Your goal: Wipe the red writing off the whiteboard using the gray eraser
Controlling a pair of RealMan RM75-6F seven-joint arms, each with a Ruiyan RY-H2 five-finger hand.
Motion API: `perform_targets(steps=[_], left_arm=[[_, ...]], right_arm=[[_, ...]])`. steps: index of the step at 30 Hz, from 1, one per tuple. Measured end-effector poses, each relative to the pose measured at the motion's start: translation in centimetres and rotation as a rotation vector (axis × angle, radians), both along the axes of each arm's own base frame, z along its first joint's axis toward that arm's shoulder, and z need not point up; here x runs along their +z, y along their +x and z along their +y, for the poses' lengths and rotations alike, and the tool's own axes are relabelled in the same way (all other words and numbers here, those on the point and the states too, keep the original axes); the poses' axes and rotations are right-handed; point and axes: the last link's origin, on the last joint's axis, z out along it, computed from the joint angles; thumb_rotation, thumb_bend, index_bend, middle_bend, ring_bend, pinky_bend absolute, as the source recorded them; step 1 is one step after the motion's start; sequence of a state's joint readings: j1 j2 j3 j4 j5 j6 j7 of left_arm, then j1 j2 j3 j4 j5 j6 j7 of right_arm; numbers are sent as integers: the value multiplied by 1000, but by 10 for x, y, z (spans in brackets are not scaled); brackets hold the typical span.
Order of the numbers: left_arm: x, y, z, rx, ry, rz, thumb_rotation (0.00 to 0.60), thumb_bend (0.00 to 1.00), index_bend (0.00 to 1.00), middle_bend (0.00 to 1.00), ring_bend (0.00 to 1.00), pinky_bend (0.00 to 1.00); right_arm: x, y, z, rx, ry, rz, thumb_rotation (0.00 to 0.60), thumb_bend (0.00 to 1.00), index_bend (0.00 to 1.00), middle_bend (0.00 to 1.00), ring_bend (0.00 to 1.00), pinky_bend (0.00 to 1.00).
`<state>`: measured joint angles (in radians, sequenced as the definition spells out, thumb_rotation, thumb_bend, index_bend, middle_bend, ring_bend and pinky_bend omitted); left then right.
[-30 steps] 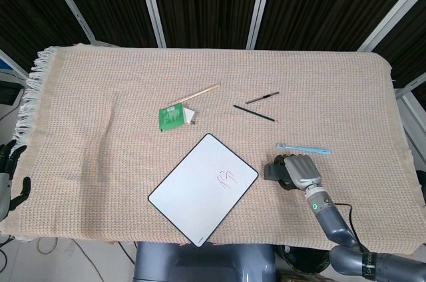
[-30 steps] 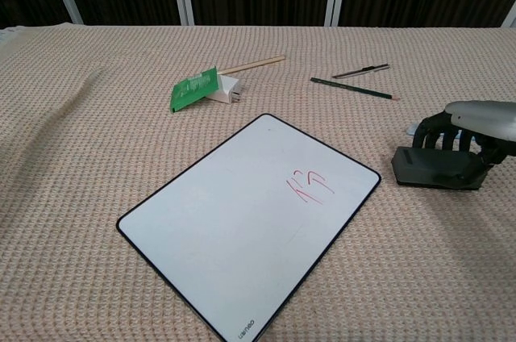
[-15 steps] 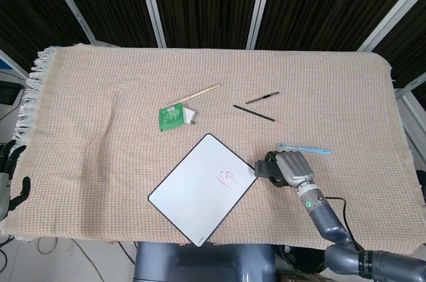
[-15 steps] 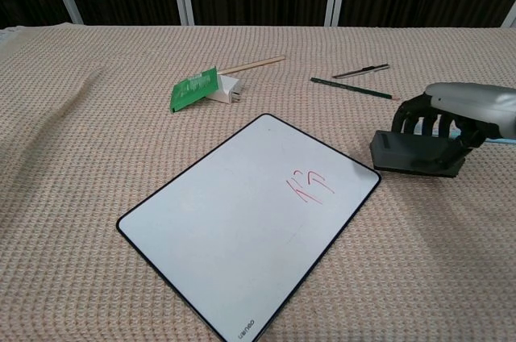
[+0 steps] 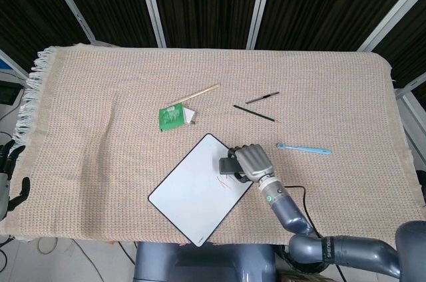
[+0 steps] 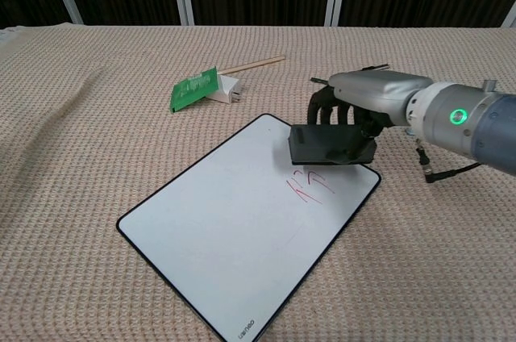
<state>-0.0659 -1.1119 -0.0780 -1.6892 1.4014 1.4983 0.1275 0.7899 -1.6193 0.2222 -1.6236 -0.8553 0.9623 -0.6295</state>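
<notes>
The white whiteboard (image 5: 193,192) (image 6: 234,229) lies tilted near the table's front edge. Red writing (image 6: 313,189) (image 5: 222,182) sits on its right part. My right hand (image 5: 251,161) (image 6: 359,102) grips the dark gray eraser (image 6: 330,145) (image 5: 227,166) and holds it over the board's right corner, just behind the writing. Whether the eraser touches the board I cannot tell. My left hand (image 5: 8,175) hangs off the table's left edge, fingers apart, holding nothing.
A green packet (image 5: 172,116) (image 6: 193,89) with a white block lies behind the board, next to a wooden stick (image 5: 194,95). Two dark pencils (image 5: 254,113) lie further right. A light blue toothbrush (image 5: 304,149) lies right of my right hand.
My right hand has carried the eraser leftward from the cloth beside the board to above the board's right corner. The writing looks unchanged. The left hand has not moved.
</notes>
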Motion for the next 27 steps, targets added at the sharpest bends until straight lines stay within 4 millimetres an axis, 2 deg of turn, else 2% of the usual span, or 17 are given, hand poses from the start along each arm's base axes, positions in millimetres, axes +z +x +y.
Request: perform_targets(steps=[5,13,22,27], left_arm=[[0,0,1,1,-3,-2,600,489,104,8,0,0],[2,0,1,-4,-2,-8,600,489,104,8,0,0],[3,0,0,-5,-1,-7,600,489,104,8,0,0],[2,0,0,-6,-3,-4,600,489,104,8,0,0]], right_arm=[[-19,25,1,32,5,1,600,377,474,452,428,447],[-50,41,8,49,29,36,600,376,474,442,414,421],[-54,34,20,88,34,83,600,376,474,456,426,421],[-49,23,38,114,65,99,600,376,474,463,442,423]])
